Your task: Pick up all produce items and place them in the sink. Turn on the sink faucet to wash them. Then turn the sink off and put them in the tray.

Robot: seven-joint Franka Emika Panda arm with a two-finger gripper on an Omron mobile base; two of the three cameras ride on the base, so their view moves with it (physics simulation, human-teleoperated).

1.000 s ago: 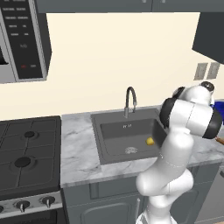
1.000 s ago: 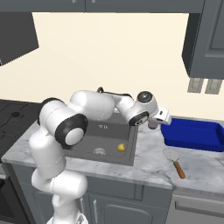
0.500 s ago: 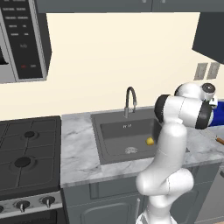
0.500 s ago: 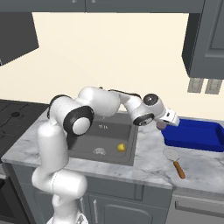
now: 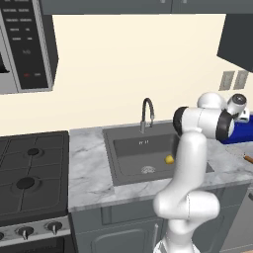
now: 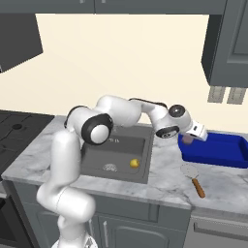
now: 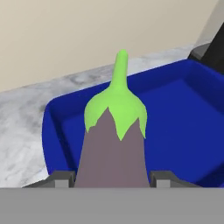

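Now my gripper (image 7: 111,179) is clamped part-open on the eggplant (image 7: 113,148), a finger (image 7: 61,178) pressed against each flank, green stem pointing away from me; I hold it over the near end of the blue tray (image 7: 183,113), above its floor; the yellow fruit (image 6: 134,163) lies in the sink (image 6: 97,157) beside the drain; the faucet (image 5: 147,112) stands behind the basin.

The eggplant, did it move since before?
Yes. The hand carried the eggplant away from the sink to over the blue tray.
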